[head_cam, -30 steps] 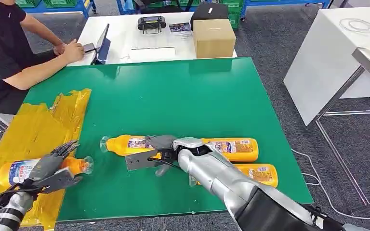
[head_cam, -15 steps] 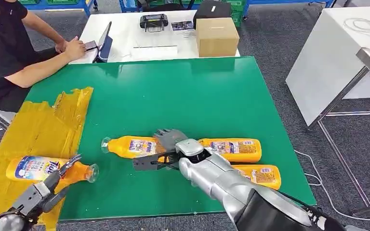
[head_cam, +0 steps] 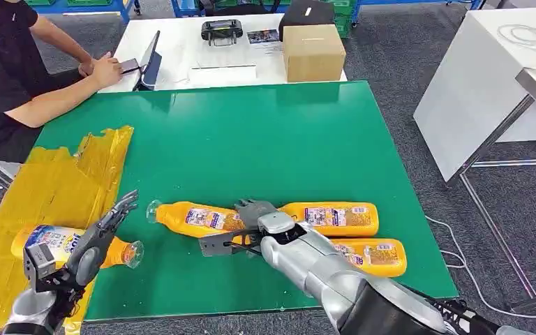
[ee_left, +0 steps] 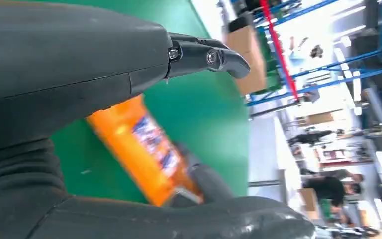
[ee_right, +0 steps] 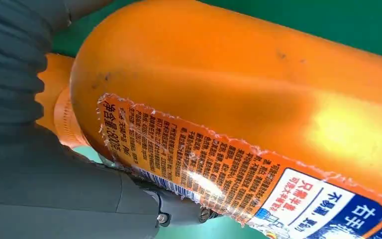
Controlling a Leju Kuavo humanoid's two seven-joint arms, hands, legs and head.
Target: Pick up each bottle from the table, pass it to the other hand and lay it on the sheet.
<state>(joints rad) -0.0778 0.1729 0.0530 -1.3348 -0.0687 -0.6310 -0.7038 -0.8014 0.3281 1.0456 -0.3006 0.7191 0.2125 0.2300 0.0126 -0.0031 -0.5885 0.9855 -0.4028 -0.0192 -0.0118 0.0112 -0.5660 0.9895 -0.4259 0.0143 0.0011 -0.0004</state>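
Note:
An orange bottle [head_cam: 47, 240] with a clear cap lies on the yellow sheet [head_cam: 56, 181] at the table's left edge. My left hand [head_cam: 92, 243] hovers over its neck, fingers spread, holding nothing. On the green table [head_cam: 251, 139] lie three more orange bottles. My right hand [head_cam: 249, 225] is low at the middle bottle's base end, nearly fully open; the bottle [ee_right: 238, 109] lies tight against the palm in the right wrist view. The same bottle [ee_left: 151, 147] appears in the left wrist view. Two bottles [head_cam: 336, 218] [head_cam: 371, 255] lie beside my right forearm.
A person [head_cam: 14, 77] sits at the far left, arms resting on a white table with a tablet. A cardboard box [head_cam: 312, 52] stands at that table's near edge. Another white table [head_cam: 474, 84] stands to the right. The far half of the green table is bare.
My left hand has risen higher above the bottle on the sheet, fingers spread. My right hand has settled at the middle bottle, which turned slightly.

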